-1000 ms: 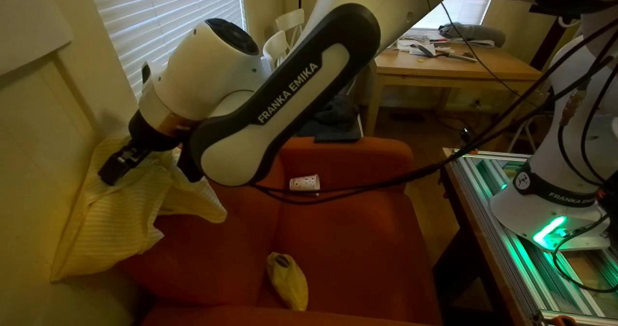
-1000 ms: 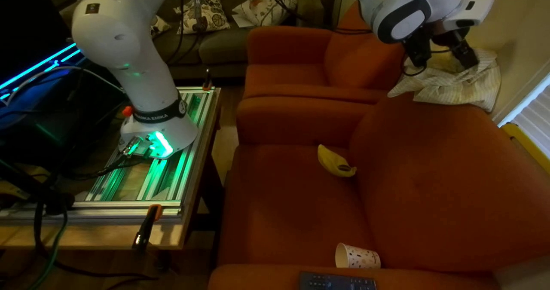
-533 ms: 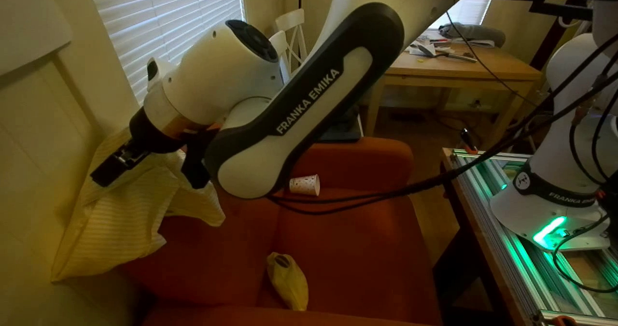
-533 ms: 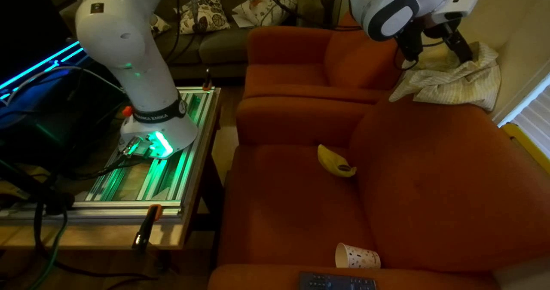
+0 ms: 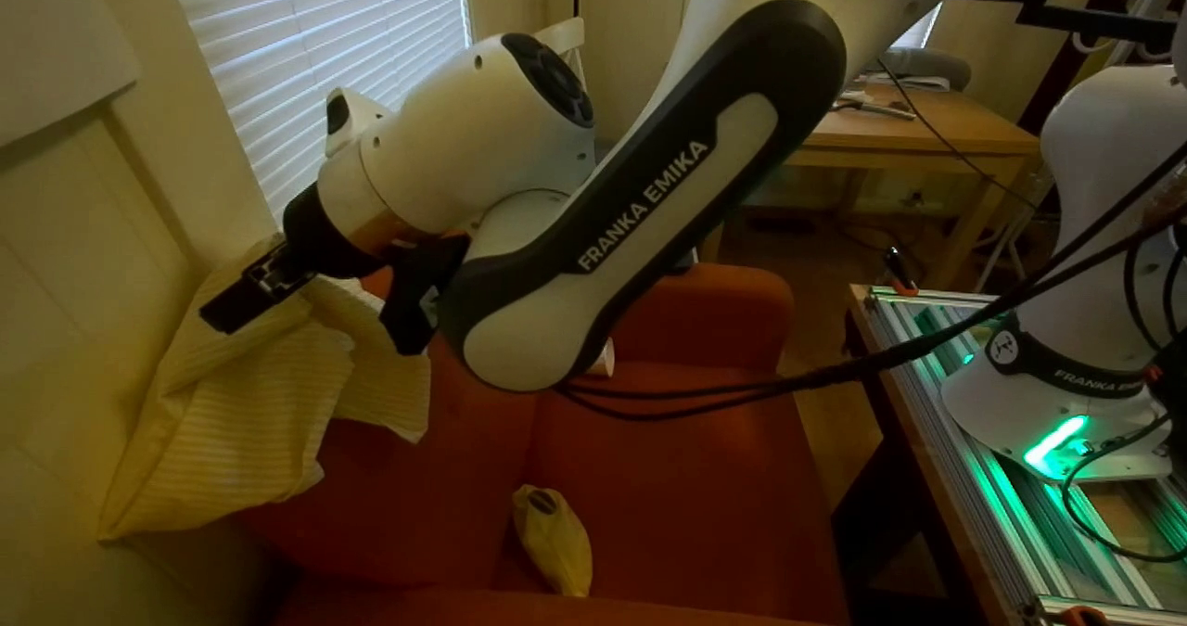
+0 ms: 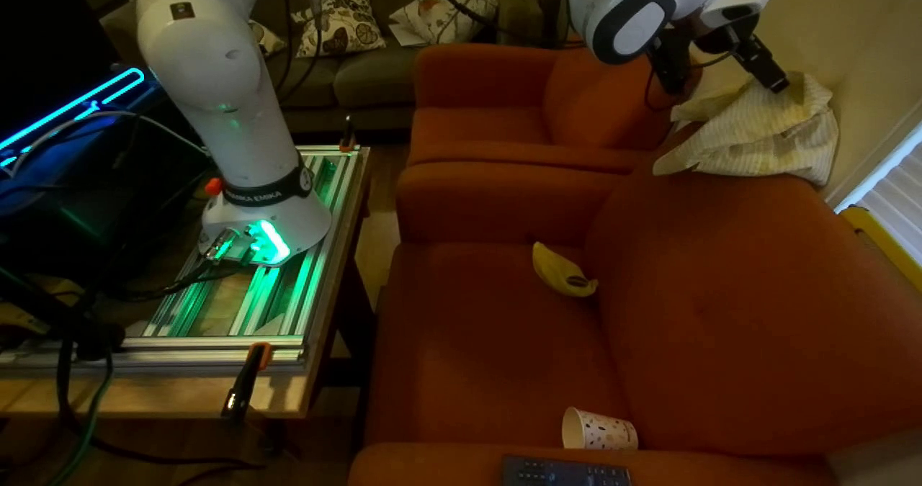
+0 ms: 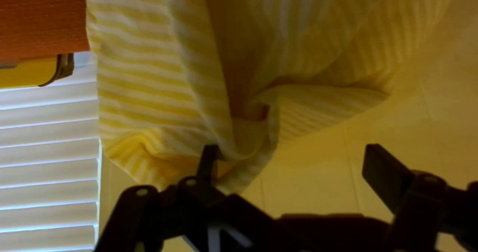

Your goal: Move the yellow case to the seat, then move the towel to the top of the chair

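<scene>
Cream and yellow stripes are running along the towel (image 6: 774, 137), which is lying in loose folds over the top corner of the rust-orange chair (image 6: 763, 306), close to the wall (image 5: 74, 264). Right by it the gripper (image 7: 291, 151) is hovering, its jaws standing wide apart, a fold of towel and pale wall showing between them in the wrist view; one fingertip (image 7: 209, 155) is overlapping the towel there, and whether it is touching I cannot tell. Down on the seat (image 6: 490, 342), the yellow case (image 6: 562, 273) is resting in both exterior views, near the corner where the back (image 6: 691, 255) and one armrest (image 6: 497, 201) are meeting. A speckled cup (image 6: 605, 432) is lying on its side near the opposite armrest (image 6: 425, 464), and a dark remote (image 6: 565, 471) is sitting on that armrest, partly out of view. Green light (image 6: 274, 243) is glowing on the robot's base (image 6: 230, 216), which is standing on a metal frame (image 6: 202, 343) on the bench (image 6: 180, 398).
</scene>
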`<action>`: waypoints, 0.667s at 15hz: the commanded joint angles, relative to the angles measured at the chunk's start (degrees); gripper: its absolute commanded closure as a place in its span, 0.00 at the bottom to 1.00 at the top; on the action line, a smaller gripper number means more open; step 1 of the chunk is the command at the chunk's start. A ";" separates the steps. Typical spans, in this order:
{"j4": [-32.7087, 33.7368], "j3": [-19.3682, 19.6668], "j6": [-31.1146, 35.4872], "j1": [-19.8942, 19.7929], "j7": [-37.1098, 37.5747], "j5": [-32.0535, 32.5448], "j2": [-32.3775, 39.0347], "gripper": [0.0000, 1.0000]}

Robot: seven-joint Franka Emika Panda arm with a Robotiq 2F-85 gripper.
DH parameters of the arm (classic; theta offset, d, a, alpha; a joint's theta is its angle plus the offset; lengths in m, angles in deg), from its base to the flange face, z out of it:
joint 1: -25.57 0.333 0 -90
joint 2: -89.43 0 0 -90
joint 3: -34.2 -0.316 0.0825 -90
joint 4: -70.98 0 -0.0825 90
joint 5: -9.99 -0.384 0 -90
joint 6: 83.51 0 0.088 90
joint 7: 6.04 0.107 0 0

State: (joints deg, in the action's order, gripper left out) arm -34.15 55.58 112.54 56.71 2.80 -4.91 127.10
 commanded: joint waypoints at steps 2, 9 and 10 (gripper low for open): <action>-5.40 9.81 0.08 10.15 0.55 -7.67 -1.81 0.00; -8.02 16.58 -3.39 17.22 1.66 -12.91 -2.36 0.00; -8.20 16.37 -4.93 16.89 1.70 -12.66 -3.12 0.00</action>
State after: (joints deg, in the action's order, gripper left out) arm -40.15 70.55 111.17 71.91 3.92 -15.96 126.54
